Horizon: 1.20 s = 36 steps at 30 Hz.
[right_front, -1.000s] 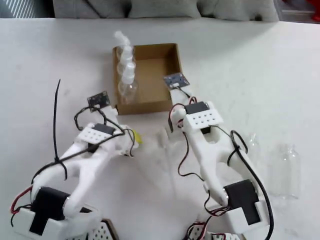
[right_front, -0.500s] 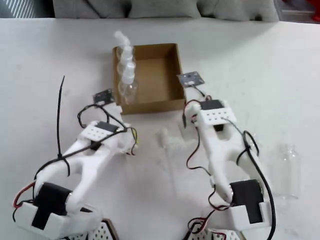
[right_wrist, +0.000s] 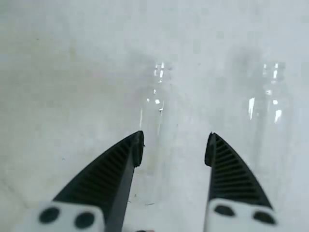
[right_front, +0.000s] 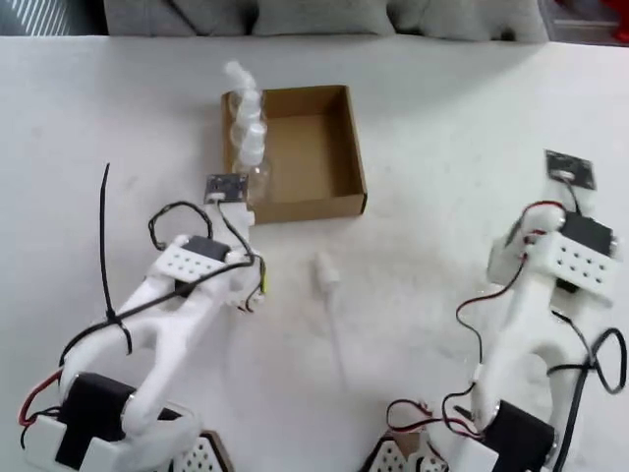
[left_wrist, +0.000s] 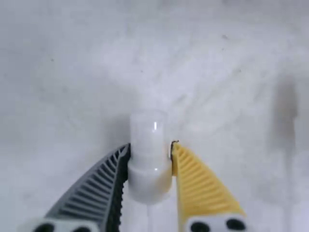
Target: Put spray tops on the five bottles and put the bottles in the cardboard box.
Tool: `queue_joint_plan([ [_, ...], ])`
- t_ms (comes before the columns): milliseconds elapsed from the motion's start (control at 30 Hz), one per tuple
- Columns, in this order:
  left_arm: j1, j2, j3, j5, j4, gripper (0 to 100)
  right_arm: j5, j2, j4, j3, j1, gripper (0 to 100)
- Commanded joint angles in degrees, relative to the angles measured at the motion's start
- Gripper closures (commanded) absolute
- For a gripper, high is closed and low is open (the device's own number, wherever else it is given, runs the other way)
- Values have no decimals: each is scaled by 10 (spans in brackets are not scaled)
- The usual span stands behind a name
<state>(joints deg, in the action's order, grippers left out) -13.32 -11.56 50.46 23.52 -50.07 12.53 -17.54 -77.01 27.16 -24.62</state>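
In the left wrist view my left gripper (left_wrist: 149,145) is shut on a white spray top (left_wrist: 149,162), held just above the table. The high view places that gripper (right_front: 254,283) just in front of the cardboard box (right_front: 314,208). Capped bottles (right_front: 246,128) stand together along the box's left wall. Another spray top (right_front: 325,274) lies on the table with its tube trailing toward me. My right gripper (right_wrist: 174,142) is open over a clear uncapped bottle (right_wrist: 158,108) lying between its fingers. A second clear bottle (right_wrist: 273,104) lies beside it.
The right arm (right_front: 565,261) stands over the table's right side, far from the box. Open white table lies between the two arms and behind the box. A black cable tie (right_front: 105,236) sticks up from the left arm.
The right arm swung from beside the box to the far right, over the clear bottles, uncovering the loose spray top. The left arm shifted slightly toward the box.
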Motion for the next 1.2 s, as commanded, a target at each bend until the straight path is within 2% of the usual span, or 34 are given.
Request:
queue_joint_plan([
  [0, -7, -29, -3, -7, -10, 979, 40, -12, 20, -25, -73, 819],
  [167, -7, -28, -3, -7, -10, 979, 126, 19, 56, -28, -123, 815],
  [367, -7, -28, -3, -8, -10, 979, 162, 33, 58, -29, -149, 774],
  [700, -6, -28, -3, -8, -10, 979, 250, 58, 100, -28, -178, 769],
  [1000, -5, -28, -3, -8, -10, 979, 245, 165, 97, -77, -173, 768],
  [1167, -5, -28, -3, -8, -10, 979, 244, 204, 95, -108, -173, 711],
])
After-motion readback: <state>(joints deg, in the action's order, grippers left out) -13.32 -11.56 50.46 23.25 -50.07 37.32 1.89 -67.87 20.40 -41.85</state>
